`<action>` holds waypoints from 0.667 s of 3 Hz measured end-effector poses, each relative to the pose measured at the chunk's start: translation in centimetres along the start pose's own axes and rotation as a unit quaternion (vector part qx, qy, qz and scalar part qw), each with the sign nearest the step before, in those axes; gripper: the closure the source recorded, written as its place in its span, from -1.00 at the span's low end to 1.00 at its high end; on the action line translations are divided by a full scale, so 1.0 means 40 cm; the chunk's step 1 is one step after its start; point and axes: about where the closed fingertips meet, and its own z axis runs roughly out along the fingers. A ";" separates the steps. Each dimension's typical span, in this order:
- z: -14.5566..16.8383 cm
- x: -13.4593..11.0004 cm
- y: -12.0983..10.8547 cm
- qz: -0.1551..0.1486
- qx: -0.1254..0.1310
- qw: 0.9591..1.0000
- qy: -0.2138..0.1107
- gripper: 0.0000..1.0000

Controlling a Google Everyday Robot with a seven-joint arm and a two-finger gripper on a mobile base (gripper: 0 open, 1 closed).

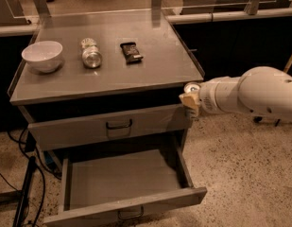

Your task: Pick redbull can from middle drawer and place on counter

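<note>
camera view | claw (189, 103) grips redbull can (192, 87) upright | top up, long axis vertical | beside counter (150, 74) front-right corner

1. No lettering, brand, number or sign can be read anywhere in the view.
2. The dark packet (131, 52), at 12 o'clock on the counter (159, 74), shows a paler patch, but no letters can be made out.
3. The silver can (91, 56), lying at 11 o'clock, shows no readable label.
4. The gripper (189, 102), at 3 o'clock just below the counter's front right corner, bears no legible marking.
</note>
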 end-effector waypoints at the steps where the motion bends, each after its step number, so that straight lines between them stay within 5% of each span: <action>1: -0.057 -0.070 -0.053 -0.017 0.031 0.999 -0.014 1.00; 2: -0.057 -0.070 -0.053 -0.017 0.031 0.999 -0.014 1.00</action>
